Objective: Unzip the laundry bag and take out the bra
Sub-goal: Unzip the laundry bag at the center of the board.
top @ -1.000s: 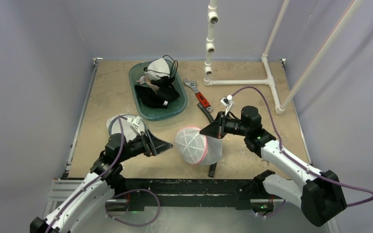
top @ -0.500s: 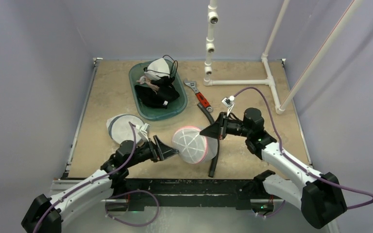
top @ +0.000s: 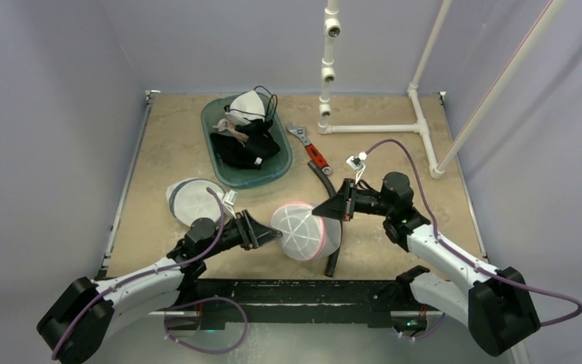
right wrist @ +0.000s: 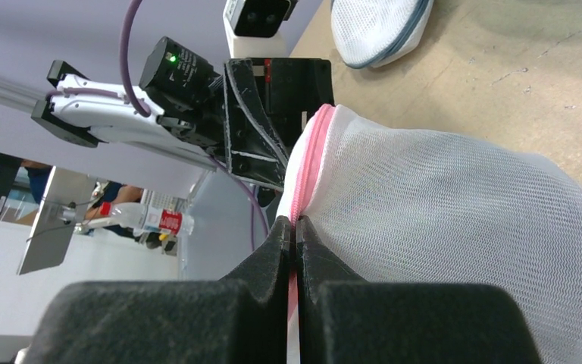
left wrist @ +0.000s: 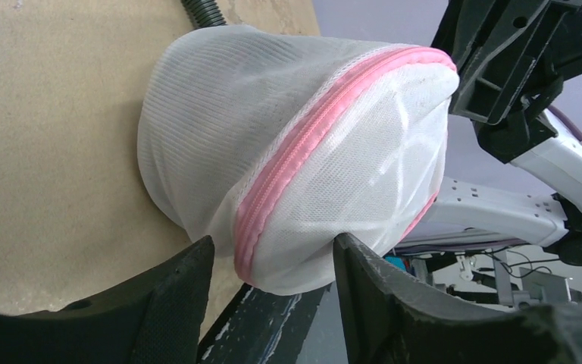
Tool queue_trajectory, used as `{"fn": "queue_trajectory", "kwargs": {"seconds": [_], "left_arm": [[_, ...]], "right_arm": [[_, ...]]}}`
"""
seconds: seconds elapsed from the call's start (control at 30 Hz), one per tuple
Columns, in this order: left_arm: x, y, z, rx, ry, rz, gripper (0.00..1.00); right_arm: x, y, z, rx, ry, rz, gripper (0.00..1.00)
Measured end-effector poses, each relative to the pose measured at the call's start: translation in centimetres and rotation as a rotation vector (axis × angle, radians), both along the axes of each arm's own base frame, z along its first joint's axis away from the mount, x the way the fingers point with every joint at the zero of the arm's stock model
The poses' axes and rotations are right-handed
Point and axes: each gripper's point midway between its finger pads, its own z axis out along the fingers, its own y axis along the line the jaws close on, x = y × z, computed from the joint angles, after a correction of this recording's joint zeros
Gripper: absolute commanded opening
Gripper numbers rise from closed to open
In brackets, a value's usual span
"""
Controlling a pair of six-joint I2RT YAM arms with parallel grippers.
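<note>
In right hand (right wrist: 295, 230), pink zipper (right wrist: 310, 161)

White mesh laundry bag (top: 303, 231) lies sideways, pink zipper (left wrist: 303, 152) closed.

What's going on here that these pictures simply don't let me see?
- Bra: no view shows it; the white mesh of the laundry bag hides the inside.
- Zip pull: in the right wrist view, the right gripper is shut over the pink zip, covering it there.
- Left gripper: in the left wrist view it is open around the bag; contact is unclear.
- Clothes in the green tub: too small in the top view.
</note>
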Motion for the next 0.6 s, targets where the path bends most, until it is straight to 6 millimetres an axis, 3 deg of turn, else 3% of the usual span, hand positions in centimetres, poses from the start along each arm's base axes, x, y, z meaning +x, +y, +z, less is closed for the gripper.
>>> {"fn": "queue_trajectory", "kwargs": {"seconds": [0.2,0.33,0.4,0.5,0.6], "left_arm": [[-0.2,-0.5,1.3,-0.044,-0.043,-0.031,0.27],[-0.6,-0.5,1.9,-0.064,-0.065,-0.050,0.00],[-0.8,-0.5,2.1,-0.072,-0.070,-0.059,0.00],[-1.2,-0.5,2.7,-0.091,-0.079,-0.072,0.00],[-1.3,-0.4,3.8,-0.121,-0.091,-0.067,0.00]], "right_arm": [[0.3,-0.1,0.0,0.005,0.003,-0.003,0.00],[0.7,-0.2,0.0,0.010,0.001,-0.017,0.00],[0.8,-0.3,0.0,0.010,0.003,-0.021,0.02],[1.5,-0.4,-0.5,-0.022,0.008,-0.060,0.46],[2.5,-0.8,-0.3,-0.081,-0.015,-0.125,0.67]]}}
